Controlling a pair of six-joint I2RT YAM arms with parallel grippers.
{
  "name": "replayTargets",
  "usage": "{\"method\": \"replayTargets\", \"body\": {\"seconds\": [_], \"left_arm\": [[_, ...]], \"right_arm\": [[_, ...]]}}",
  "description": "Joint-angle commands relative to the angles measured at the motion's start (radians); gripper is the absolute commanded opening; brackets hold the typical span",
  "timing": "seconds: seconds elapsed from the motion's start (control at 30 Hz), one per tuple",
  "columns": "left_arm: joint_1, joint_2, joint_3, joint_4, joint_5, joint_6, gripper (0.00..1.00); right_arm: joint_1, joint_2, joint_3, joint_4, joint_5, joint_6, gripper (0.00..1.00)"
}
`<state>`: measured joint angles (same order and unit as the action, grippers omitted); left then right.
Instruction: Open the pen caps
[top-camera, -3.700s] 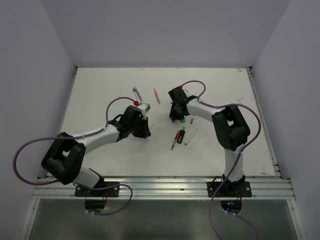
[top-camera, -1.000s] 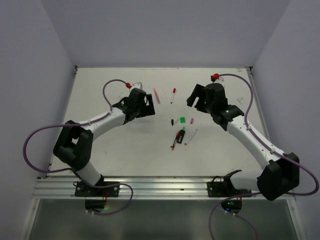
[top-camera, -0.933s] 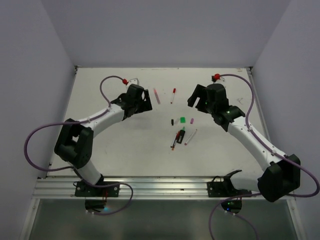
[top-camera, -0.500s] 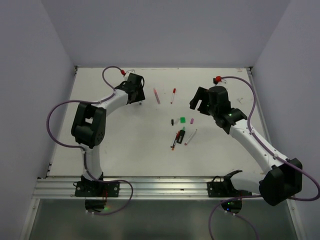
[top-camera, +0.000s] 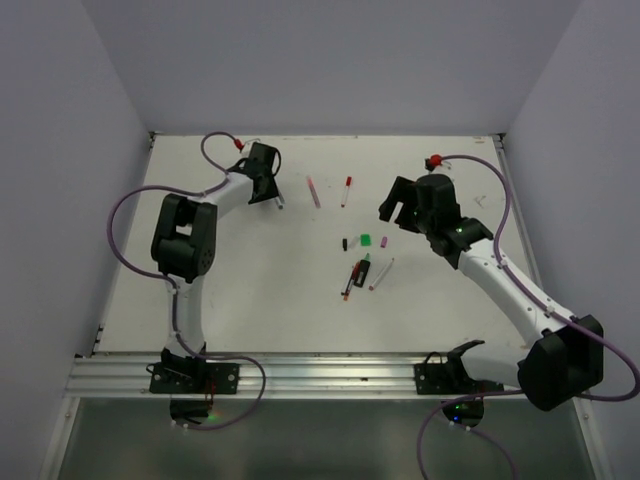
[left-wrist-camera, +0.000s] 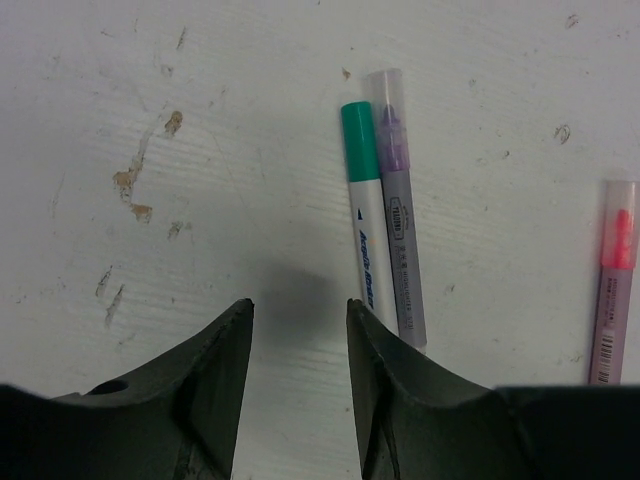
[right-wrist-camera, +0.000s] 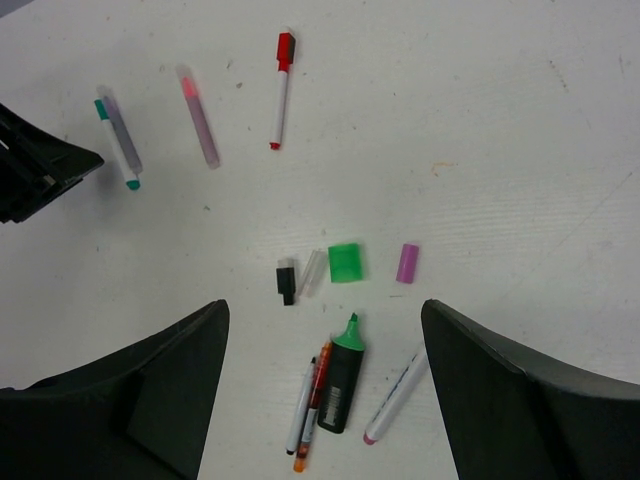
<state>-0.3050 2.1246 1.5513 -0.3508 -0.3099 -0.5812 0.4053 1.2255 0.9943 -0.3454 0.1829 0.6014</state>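
Status: part done, by my reading

Four caps lie loose on the table (right-wrist-camera: 520, 150), mid-field in the right wrist view, in a rough row: black cap (right-wrist-camera: 287, 280), loose clear cap (right-wrist-camera: 312, 272), green cap (right-wrist-camera: 345, 262), magenta cap (right-wrist-camera: 406, 263). The black and clear ones are touching or very nearly. Just below the row, the green highlighter (right-wrist-camera: 338, 385) shows a bare green tip, so it is open. Beside it lie two thin pens (right-wrist-camera: 300, 410) and a white pen (right-wrist-camera: 395, 392) with a pink end; too small to tell whether their tips are bare.

Left to do, apparently four pens, all toward the far side of the table:
- teal pen (left-wrist-camera: 368, 250), teal cap (left-wrist-camera: 358, 140) on
- purple pen (left-wrist-camera: 402, 260), touching the teal one, tip under a transparent cap (left-wrist-camera: 386, 100)
- pink pen (left-wrist-camera: 608, 300), likewise covered
- red pen (right-wrist-camera: 280, 100), red cap (right-wrist-camera: 285, 45) on

Left gripper (left-wrist-camera: 298, 305): low over the table just short of the teal/purple pair, jaws narrowly parted, nothing between them

Right gripper (right-wrist-camera: 322, 310): jaws wide, empty, high above the loose caps

Containers: none in view. No tray, cup or box; pens and caps all lie directly on the table
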Motion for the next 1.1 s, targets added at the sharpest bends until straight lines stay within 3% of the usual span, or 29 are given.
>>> {"method": "replayTargets", "body": {"seconds": [0.0, 0.5, 1.07], "left_arm": [[0.007, 0.029, 0.061, 0.038, 0.002, 0.014, 0.45], [0.012, 0.031, 0.023, 0.137, 0.045, 0.011, 0.43], [0.014, 0.109, 0.047, 0.041, 0.015, 0.015, 0.4]], "right_arm": [[-0.005, 0.012, 0.0, 0.014, -0.016, 0.005, 0.81], [-0.005, 0.031, 0.007, 0.006, -0.022, 0.011, 0.81], [-0.005, 0.04, 0.003, 0.002, -0.037, 0.023, 0.81]]}}
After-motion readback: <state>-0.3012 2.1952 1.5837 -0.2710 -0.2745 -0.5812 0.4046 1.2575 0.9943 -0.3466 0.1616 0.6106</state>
